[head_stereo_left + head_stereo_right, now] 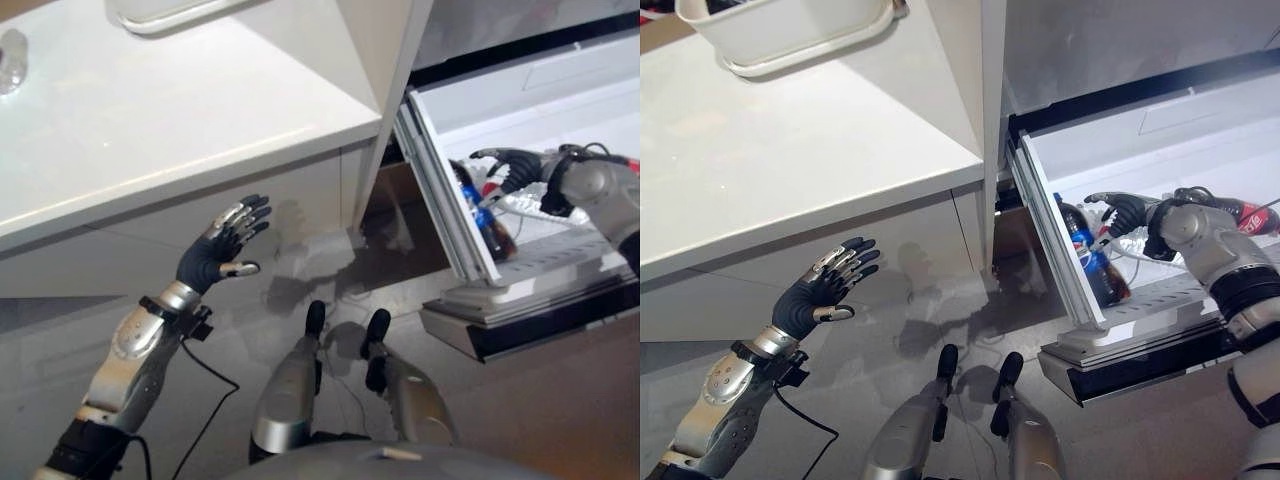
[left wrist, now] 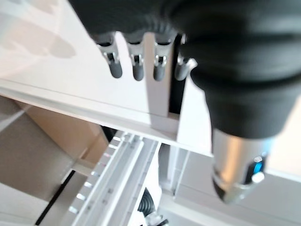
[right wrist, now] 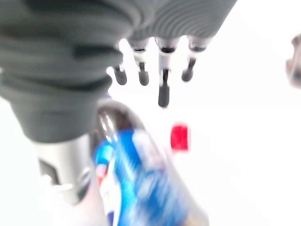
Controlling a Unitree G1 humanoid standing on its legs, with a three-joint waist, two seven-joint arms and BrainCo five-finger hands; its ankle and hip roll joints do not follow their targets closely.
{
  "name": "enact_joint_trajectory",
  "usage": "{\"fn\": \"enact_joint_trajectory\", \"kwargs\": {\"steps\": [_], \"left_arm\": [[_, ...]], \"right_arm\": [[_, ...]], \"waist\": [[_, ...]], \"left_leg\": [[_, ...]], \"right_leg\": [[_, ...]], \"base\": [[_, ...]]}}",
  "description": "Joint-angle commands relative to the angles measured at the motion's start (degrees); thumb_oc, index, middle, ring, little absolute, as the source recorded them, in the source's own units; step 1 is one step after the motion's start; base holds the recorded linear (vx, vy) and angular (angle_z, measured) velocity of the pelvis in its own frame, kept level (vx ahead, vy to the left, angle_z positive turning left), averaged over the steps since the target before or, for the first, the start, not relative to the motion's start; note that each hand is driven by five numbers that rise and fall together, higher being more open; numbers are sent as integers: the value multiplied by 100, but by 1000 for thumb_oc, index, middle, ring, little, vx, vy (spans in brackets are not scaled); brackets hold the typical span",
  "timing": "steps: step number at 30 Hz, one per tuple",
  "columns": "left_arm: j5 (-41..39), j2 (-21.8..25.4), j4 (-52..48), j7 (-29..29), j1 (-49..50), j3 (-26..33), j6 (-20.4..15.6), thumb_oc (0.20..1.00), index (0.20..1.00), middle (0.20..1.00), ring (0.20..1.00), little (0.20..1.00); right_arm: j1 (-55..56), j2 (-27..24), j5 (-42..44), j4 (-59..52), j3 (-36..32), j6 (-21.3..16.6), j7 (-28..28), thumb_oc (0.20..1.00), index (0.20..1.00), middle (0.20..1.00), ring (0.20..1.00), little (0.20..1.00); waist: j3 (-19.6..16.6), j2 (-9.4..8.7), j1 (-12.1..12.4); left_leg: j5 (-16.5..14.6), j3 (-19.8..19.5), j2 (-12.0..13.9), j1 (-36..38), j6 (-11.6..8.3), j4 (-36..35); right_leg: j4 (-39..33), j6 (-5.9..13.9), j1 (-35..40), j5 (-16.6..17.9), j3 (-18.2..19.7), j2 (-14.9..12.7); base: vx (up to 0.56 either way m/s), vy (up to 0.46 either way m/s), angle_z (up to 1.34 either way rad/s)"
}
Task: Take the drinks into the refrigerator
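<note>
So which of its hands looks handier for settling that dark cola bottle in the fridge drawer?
The right hand, probably: it hovers open inside the pulled-out drawer just beside the cola bottle. The left hand hangs open by the white counter, well away.

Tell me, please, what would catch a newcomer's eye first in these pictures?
Most striking is the open refrigerator drawer, pulled out low on the robot's right, with a blue-labelled cola bottle lying along its left side. The right hand hovers open just beside that bottle, fingers relaxed and not curled round it. Across from it, the left hand is raised with fingers spread before the white cabinet front, below a white counter.
</note>
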Motion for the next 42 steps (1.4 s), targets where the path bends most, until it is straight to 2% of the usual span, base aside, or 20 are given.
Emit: {"fn": "enact_joint_trajectory", "kwargs": {"steps": [1, 2, 9, 17, 20, 21, 23, 24, 25, 26, 27, 28, 29, 30, 31, 33, 35, 36, 38, 42], "left_arm": [[-100, 308, -449, -143, 254, 296, -123, 1000, 1000, 1000, 1000, 1000], [-101, 314, -451, -144, 256, 294, -122, 1000, 1000, 1000, 1000, 1000], [-165, 514, -391, -314, 482, 598, 12, 1000, 1000, 1000, 1000, 1000], [-180, 529, -405, -385, 760, 927, 75, 1000, 1000, 1000, 1000, 1000], [-128, 476, -386, -396, 884, 1068, 80, 1000, 1000, 1000, 1000, 1000], [-73, 320, -372, -386, 1035, 1221, 64, 1000, 1000, 1000, 1000, 1000], [-45, 282, -375, -390, 1114, 1281, 66, 1000, 1000, 1000, 1000, 1000], [21, 151, -386, -393, 1285, 1464, 43, 1000, 1000, 1000, 1000, 1000], [21, 228, -398, -394, 1261, 1428, 46, 1000, 1000, 1000, 1000, 1000], [99, 47, -391, -383, 1402, 1657, 25, 1000, 1000, 1000, 1000, 1000], [101, 99, -404, -385, 1386, 1628, 30, 1000, 1000, 1000, 1000, 1000], [185, -47, -387, -360, 1447, 1774, 22, 1000, 1000, 1000, 1000, 1000], [187, -15, -395, -360, 1423, 1735, 25, 1000, 1000, 1000, 1000, 1000], [275, -108, -365, -330, 1423, 1831, 2, 1000, 1000, 1000, 1000, 1000], [277, -84, -370, -331, 1406, 1798, 4, 1000, 1000, 1000, 1000, 1000], [404, -288, -376, -286, 1496, 2022, -28, 1000, 1000, 1000, 1000, 1000], [467, -347, -388, -265, 1545, 2068, -31, 1000, 1000, 1000, 1000, 1000], [561, -495, -364, -215, 1661, 2180, -74, 1000, 1000, 1000, 1000, 1000], [618, -603, -349, -186, 1723, 2217, -108, 1000, 1000, 1000, 1000, 1000], [727, -691, -255, -121, 1798, 2190, -142, 1000, 1000, 1000, 1000, 1000]], "right_arm": [[-115, -500, 376, -477, 515, -36, 68, 1000, 1000, 1000, 1000, 1000], [-96, -504, 376, -488, 497, -32, 69, 1000, 1000, 1000, 1000, 1000], [-312, -1284, 665, -735, 517, -38, 149, 1000, 1000, 1000, 1000, 1000], [-323, -1807, 1076, -972, 330, -23, 228, 1000, 1000, 1000, 1000, 1000], [136, -2099, 1314, -1394, -182, -52, 260, 1000, 1000, 1000, 1000, 1000], [616, -2244, 1569, -1669, -695, -107, 224, 1000, 1000, 1000, 1000, 1000], [1174, -2284, 1636, -1868, -1286, -156, 206, 1000, 1000, 1000, 1000, 1000], [2215, -2223, 1707, -2161, -2358, -249, 95, 1000, 1000, 1000, 1000, 1000], [2683, -2203, 1681, -2257, -2816, -242, 97, 1000, 1000, 1000, 1000, 1000], [3547, -1981, 1660, -2600, -3718, -347, 4, 1000, 1000, 1000, 1000, 1000], [3886, -1947, 1640, -2691, -4048, -335, 6, 1000, 1000, 1000, 1000, 1000], [5062, -1468, 1435, -3037, -5264, -427, -168, 1000, 1000, 1000, 1000, 1000], [5288, -1434, 1425, -3111, -5482, -418, -164, 1000, 1000, 1000, 1000, 1000], [5998, -866, 1174, -3420, -6142, -491, -281, 1000, 1000, 1000, 1000, 1000], [6151, -826, 1162, -3493, -6286, -474, -276, 1000, 1000, 1000, 1000, 1000], [6994, 45, 589, -3804, -6966, -571, -482, 1000, 1000, 1000, 1000, 1000], [7310, 309, 356, -4025, -7218, -566, -494, 1000, 1000, 1000, 1000, 1000], [7627, 852, 50, -4224, -7412, -611, -619, 1000, 1000, 1000, 1000, 1000], [7778, 1328, -70, -4233, -7394, -637, -704, 1000, 1000, 1000, 1000, 1000], [7857, 1648, -359, -3616, -6941, -638, -781, 1000, 1000, 1000, 1000, 1000]], "waist": [[-363, -611, -11], [-367, -615, -11], [-829, -1026, -75], [-1154, -1230, -173], [-1286, -1274, -264], [-1380, -1247, -394], [-1419, -1257, -437], [-1497, -1233, -576], [-1490, -1285, -507], [-1561, -1248, -710], [-1559, -1280, -662], [-1600, -1275, -736], [-1594, -1287, -685], [-1616, -1249, -766], [-1615, -1256, -728], [-1661, -1185, -837], [-1680, -1169, -835], [-1706, -1132, -927], [-1722, -1088, -985], [-1736, -1056, -1036]], "left_leg": [[-450, 5, 198, 252, -187, 46], [-447, 1, 197, 251, -186, 43], [-535, -8, 210, 654, -161, -106], [-625, 57, 234, 918, -129, -184], [-651, 81, 230, 1008, -129, -223], [-668, 117, 228, 1065, -122, -255], [-679, 137, 229, 1092, -118, -265], [-693, 178, 231, 1125, -107, -283], [-693, 175, 231, 1119, -107, -283], [-706, 215, 227, 1142, -91, -310], [-706, 206, 226, 1132, -91, -309], [-720, 238, 217, 1149, -66, -337], [-720, 236, 216, 1144, -65, -336], [-735, 269, 208, 1155, -44, -362], [-734, 265, 207, 1151, -43, -362], [-777, 315, 189, 1162, -11, -362], [-793, 336, 178, 1166, 2, -362], [-835, 371, 149, 1200, 33, -362], [-858, 409, 135, 1229, 55, -362], [-910, 532, 112, 1312, 96, -362]], "right_leg": [[-64, 591, 418, -27, -136, -231], [-70, 592, 421, -24, -141, -232], [-291, 631, 865, -51, -153, -134], [-337, 657, 1052, -68, -58, -70], [-374, 666, 1122, -78, -14, -45], [-401, 680, 1161, -72, 27, -32], [-420, 687, 1180, -66, 46, -26], [-447, 708, 1187, -41, 93, -23], [-451, 709, 1185, -39, 89, -23], [-458, 727, 1177, -15, 151, -18], [-461, 728, 1173, -15, 142, -18], [-459, 750, 1154, 4, 182, -28], [-459, 751, 1151, 4, 180, -29], [-462, 765, 1138, 17, 216, -37], [-464, 766, 1136, 17, 212, -38], [-473, 794, 1126, 39, 281, -55], [-481, 795, 1129, 45, 303, -61], [-483, 816, 1124, 61, 356, -64], [-485, 820, 1125, 66, 410, -66], [-480, 846, 1130, 87, 584, -67]], "base": [[89, -14, 9], [64, -17, 9], [82, -10, 2], [70, 8, -1], [76, 14, -9], [49, 7, -5], [51, 24, -6], [43, 30, -11], [53, 30, -14], [23, 9, -12], [43, 26, -15], [23, 17, -16], [43, 33, -11], [23, 16, -14], [39, 29, -12], [45, 39, -12], [35, 40, -15], [31, 48, -28], [27, 55, -19], [14, 38, -16]]}}
